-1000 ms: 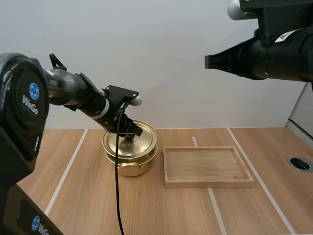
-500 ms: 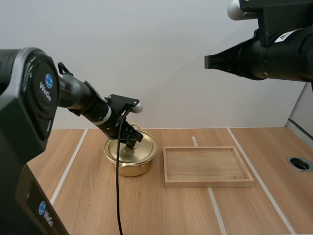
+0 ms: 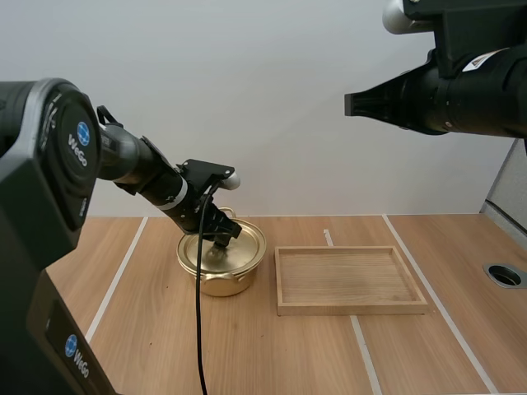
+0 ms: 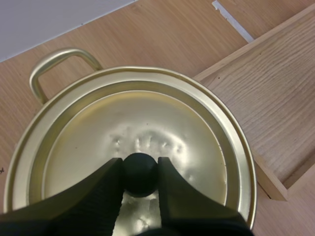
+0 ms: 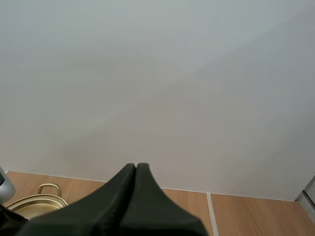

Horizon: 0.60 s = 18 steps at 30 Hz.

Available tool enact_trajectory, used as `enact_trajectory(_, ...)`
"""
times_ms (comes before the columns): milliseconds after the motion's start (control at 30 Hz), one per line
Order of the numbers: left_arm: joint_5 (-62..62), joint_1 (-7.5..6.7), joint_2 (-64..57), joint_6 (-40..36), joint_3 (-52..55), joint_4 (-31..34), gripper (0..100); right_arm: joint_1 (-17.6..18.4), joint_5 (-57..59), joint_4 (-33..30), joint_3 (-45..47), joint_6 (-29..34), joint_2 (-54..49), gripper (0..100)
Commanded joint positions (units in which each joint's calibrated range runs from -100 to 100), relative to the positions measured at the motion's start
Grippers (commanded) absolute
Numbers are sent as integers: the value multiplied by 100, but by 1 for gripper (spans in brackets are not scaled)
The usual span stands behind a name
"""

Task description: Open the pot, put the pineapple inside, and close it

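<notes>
Since the left jaws clamp the black knob [image 4: 140, 173] at the centre of the lid [image 4: 162, 113], they should open next and leave the lid on the pot, while the right jaws, pressed together, hang well away.

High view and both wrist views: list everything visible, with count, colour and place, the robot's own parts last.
table: one, light wood with white lines, under everything
wooden tray: one, light wood, mid-table
pot: one, gold, on the table left of the tray
lid: one, gold, on the pot
lid knob: one, black, at the lid's centre
round hole: one, dark, at the table's right edge
left gripper: one, black, pinching the lid knob
right gripper: one, black, raised, fingers together
</notes>
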Motion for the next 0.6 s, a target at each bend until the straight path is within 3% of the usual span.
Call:
enact_trajectory(0,17,-16,159,51,41,67,0,-23,-23,2,-14,8,-67,0)
enact_trajectory(133,-25,-16,159,24,41,67,2,-23,-23,2,-14,8,-67,0)
enact_trajectory(200,-67,-16,159,-19,41,67,17,-23,-23,2,-14,8,-67,0)
enact_trajectory(333,-139,-16,145,-46,41,-157,100,-23,-23,2,-14,8,-67,0)
enact_trajectory(567,247,-16,145,-107,-295,-364,100,-23,-23,2,-14,8,-67,0)
